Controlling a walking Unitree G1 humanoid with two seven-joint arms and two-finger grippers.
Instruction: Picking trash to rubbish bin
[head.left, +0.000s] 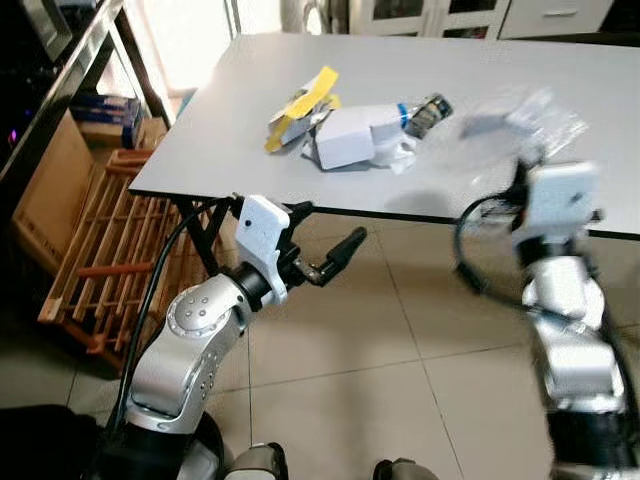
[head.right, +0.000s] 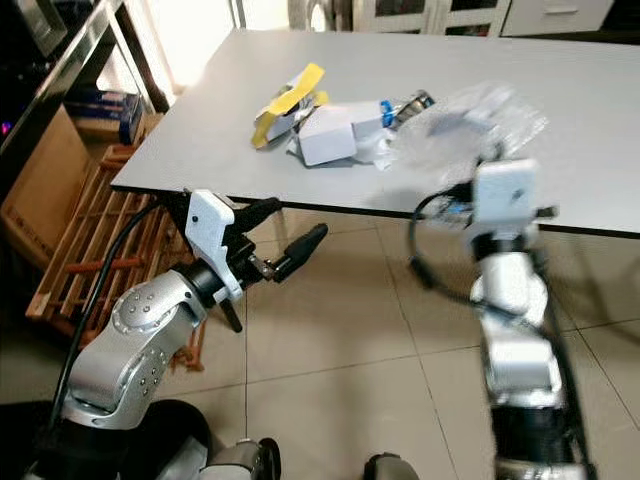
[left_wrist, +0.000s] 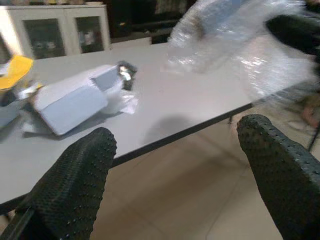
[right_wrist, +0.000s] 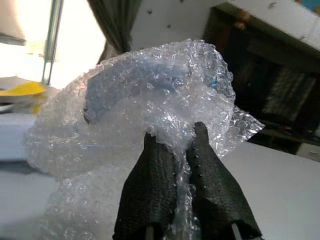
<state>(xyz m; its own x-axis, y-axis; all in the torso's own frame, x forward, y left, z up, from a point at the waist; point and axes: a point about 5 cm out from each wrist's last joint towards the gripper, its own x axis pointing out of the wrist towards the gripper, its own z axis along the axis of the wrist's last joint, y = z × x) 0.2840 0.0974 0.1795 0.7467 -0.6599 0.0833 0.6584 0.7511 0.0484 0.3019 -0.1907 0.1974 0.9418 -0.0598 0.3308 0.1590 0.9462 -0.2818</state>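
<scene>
Right arm was raised at the near edge of the desk (head.left: 200, 150), forearm near vertical and blurred. Right gripper (right_wrist: 175, 150) was pinched tight on a sheet of bubble wrap (right_wrist: 150, 110), fingers pressed together with the film bunched between them. The wrap hung lifted above the desk's near edge, toward the right side.

Left arm was bent at the elbow below the desk's near left corner, over the tiled floor (head.left: 350, 350). Left gripper (head.left: 315, 245) was spread wide, nothing in it.

On the desk, toward the left edge: a white box (head.left: 350, 135), a yellow wrapper (head.left: 300, 105) beside it, and a small dark container (head.left: 430, 110) at the box's far end. No legible print on any of them; the container's detail was too blurred to make out.
</scene>
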